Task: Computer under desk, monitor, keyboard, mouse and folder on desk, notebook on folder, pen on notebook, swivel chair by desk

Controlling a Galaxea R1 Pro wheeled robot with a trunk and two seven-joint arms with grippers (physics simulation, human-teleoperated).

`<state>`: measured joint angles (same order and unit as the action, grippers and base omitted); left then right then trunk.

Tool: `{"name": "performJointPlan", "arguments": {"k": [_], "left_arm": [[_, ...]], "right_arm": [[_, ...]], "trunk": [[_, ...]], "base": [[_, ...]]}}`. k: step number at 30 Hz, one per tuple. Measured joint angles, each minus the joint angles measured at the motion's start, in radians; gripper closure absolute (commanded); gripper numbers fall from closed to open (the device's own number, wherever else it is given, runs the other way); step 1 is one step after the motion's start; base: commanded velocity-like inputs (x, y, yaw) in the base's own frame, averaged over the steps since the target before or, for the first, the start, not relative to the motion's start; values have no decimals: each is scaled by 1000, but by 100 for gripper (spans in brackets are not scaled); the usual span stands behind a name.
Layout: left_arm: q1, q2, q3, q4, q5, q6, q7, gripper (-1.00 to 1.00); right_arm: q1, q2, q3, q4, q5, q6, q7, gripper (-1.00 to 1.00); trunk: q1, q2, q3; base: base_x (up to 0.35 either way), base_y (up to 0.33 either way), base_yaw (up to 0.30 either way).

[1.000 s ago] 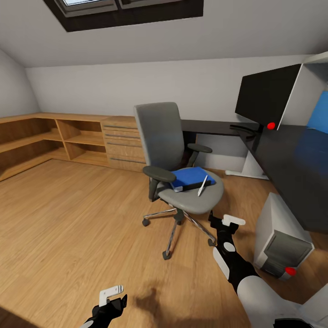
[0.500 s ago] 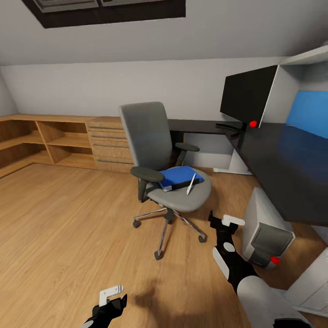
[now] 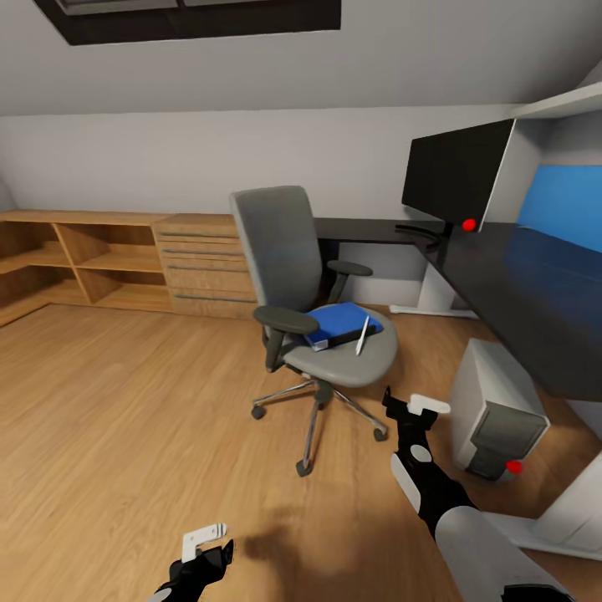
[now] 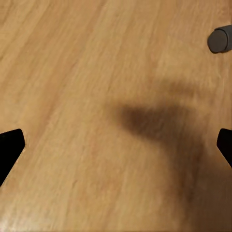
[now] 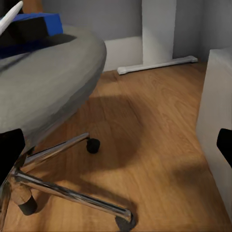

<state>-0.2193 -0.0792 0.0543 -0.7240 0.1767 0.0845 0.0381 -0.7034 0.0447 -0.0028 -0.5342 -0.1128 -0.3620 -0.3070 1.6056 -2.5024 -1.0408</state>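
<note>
Folder (image 3: 341, 320), bright blue, lies flat on the seat of the chair (image 3: 305, 276), with a black near edge and the pen (image 3: 363, 334) slanting across it toward the seat's front rim. In the right wrist view the folder (image 5: 36, 22) and the white tip of the pen (image 5: 10, 18) show at the seat's far edge, above the chrome base and castors. Chair stands on the wood floor (image 3: 125, 401), apart from the desk (image 3: 518, 293), its back turned toward the wooden shelves (image 3: 100, 259).

Monitor (image 3: 456, 176) stands upright on the desk near the corner, a red light at its lower corner. Computer (image 3: 497, 410) sits on the floor at the desk's near edge, partly under it. A blue panel (image 3: 564, 209) backs the desk at the right.

Right gripper (image 3: 414, 410) hangs low just in front of the chair's base, between chair and computer; its jaws are spread wide and hold nothing. Left gripper (image 3: 205, 543) hangs over bare floor, well apart from the chair, jaws likewise spread wide and holding nothing.
</note>
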Motion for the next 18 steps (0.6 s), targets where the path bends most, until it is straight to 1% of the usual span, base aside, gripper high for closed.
{"name": "performJointPlan", "arguments": {"k": [6, 11, 18], "left_arm": [[0, 0, 0, 1, 0, -3, 0, -100], [0, 0, -1, 15, 0, -23, 1, -100], [0, 0, -2, 35, -2, -41, 3, -100]], "right_arm": [[0, -2, -1, 0, 2, -1, 1, -100], [0, -7, -2, 0, 3, 0, 1, -100], [0, -20, -14, 0, 1, 4, 2, -100]], "trunk": [[0, 0, 0], [0, 0, 0], [0, 0, 0]], "base": [[84, 151, -2], [111, 42, 0], [32, 11, 0]]}}
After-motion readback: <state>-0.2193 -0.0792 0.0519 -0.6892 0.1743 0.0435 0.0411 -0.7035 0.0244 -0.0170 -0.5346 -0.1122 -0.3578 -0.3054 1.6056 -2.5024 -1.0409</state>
